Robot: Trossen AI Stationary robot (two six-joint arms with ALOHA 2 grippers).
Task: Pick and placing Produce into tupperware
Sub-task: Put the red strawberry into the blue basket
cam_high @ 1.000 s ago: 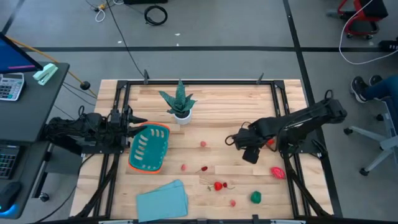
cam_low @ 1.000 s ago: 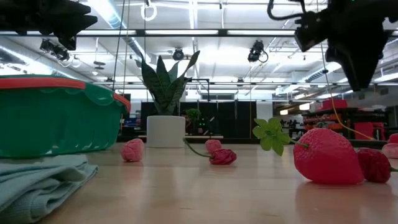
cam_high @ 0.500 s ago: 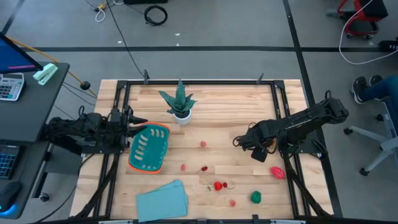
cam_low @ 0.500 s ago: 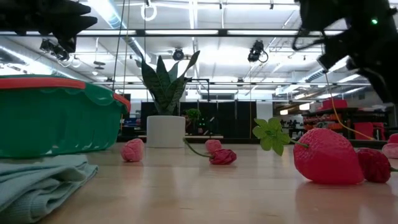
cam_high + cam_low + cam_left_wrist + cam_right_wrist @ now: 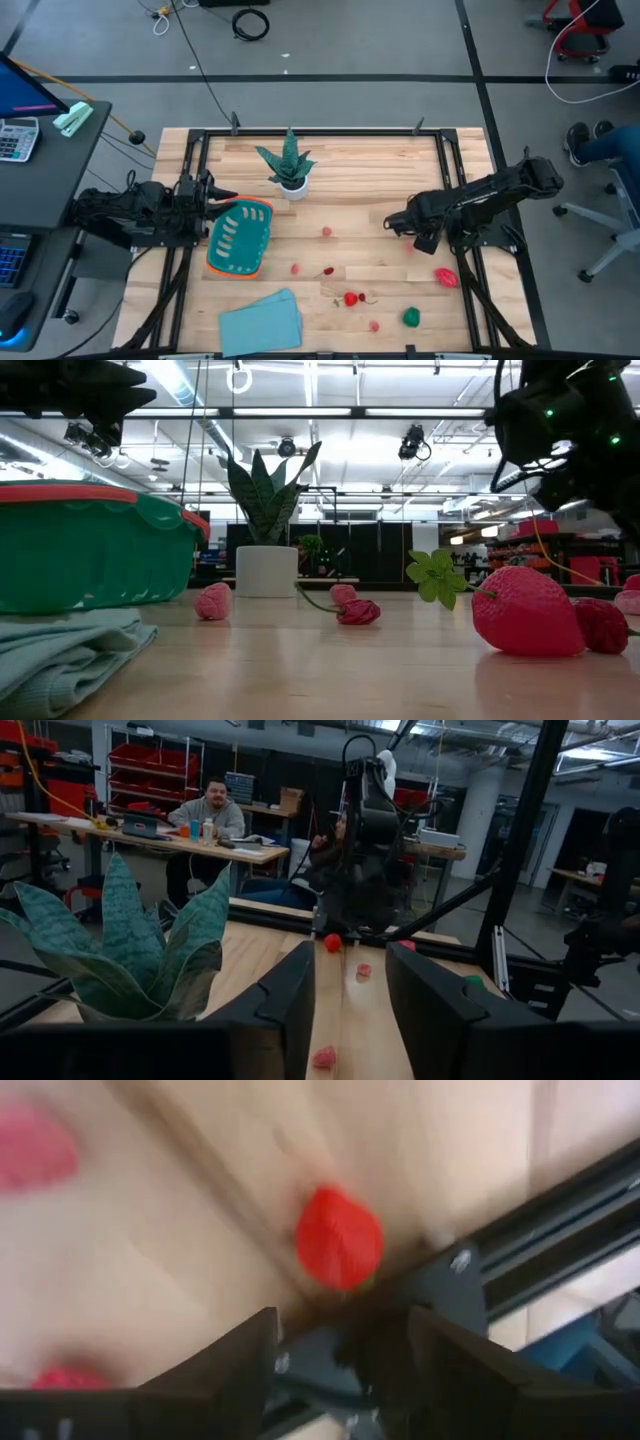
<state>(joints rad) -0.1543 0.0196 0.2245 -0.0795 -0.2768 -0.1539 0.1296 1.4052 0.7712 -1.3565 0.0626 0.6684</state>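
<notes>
The teal tupperware (image 5: 240, 238) with an orange rim stands at the table's left and also shows in the low view (image 5: 90, 550). Small red and pink Produce pieces lie spread on the wood: one in the middle (image 5: 326, 231), a red strawberry (image 5: 351, 298) near the front, a pink-red piece (image 5: 446, 277) and a green piece (image 5: 411, 317) at the right. My left gripper (image 5: 350, 1010) (image 5: 207, 194) is open and empty, level, just left of the tupperware. My right gripper (image 5: 393, 222) is open and empty above the table's right half. Beyond its fingers (image 5: 340, 1350) a red piece (image 5: 340, 1240) lies beside a dark rail.
A spiky green plant in a white pot (image 5: 290, 165) stands at the far middle. A light-blue sheet (image 5: 260, 322) lies at the front left. Black frame rails (image 5: 452, 190) run along the table's sides. People sit at a desk beyond the table (image 5: 205, 805).
My right gripper has gone toward the table's right edge, staying above the table. Its fingers stay empty. The left arm, the tupperware and the Produce pieces have kept still.
</notes>
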